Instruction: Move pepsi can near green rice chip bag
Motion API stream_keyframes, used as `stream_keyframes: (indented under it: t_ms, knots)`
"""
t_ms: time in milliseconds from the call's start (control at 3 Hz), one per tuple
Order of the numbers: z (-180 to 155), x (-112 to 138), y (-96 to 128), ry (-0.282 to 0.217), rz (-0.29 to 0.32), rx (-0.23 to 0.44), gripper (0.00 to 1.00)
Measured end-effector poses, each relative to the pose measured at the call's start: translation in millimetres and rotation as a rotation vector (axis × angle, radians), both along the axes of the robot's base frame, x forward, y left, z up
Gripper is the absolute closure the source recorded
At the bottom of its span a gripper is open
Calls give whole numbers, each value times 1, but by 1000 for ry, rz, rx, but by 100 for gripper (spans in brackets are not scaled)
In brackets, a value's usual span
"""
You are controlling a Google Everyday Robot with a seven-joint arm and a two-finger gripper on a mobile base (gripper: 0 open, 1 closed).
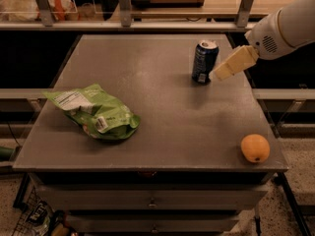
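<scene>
My claw [220,73] sits just right of the upright can [204,62] at the worktop's [162,107] far right, lined up for a side grab, released or clenched I can't tell; the bag [96,113] lies well left.

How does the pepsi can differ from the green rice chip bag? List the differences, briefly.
The pepsi can stands upright; the green rice chip bag lies flat and crumpled. The can is dark blue with a silver top; the bag is light green with white panels. The can is narrow; the bag is far wider. The claw hangs close beside the can, far from the bag. Both rest on the grey table.
</scene>
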State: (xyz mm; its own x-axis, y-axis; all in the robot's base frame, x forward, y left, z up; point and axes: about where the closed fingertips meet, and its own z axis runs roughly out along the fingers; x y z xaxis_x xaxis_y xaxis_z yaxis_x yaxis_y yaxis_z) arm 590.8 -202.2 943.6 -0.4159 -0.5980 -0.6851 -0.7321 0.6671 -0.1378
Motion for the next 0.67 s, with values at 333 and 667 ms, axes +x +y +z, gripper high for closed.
stream_keyframes:
  t_ms: [333, 667]
  knots:
    - [-10, 24, -2, -30, -78, 2, 0]
    - [-16, 45, -6, -53, -148, 43, 0]
